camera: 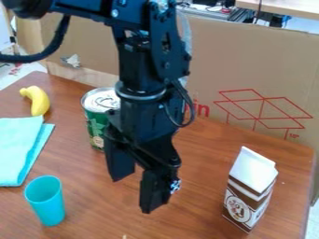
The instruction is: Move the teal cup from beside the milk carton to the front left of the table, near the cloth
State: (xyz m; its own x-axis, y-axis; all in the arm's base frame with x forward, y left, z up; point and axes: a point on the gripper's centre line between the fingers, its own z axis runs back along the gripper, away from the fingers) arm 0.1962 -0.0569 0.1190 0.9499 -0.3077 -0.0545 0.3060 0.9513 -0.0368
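And here's the gripper point(135, 193), hanging over the counter point(193, 186), jaws spread wide, nothing between them: an empty-handed moment, by the look of it. The green can point(96, 122) stands upright, partly behind the arm. Any grasp from here calls for lining up and lowering, minding that can close by! Upright blue cup point(45, 203) at the near left, carton point(249, 193) off right, banana point(38, 100) and folded cloth point(18, 149) far left, cardboard point(249, 65) walling off the back.
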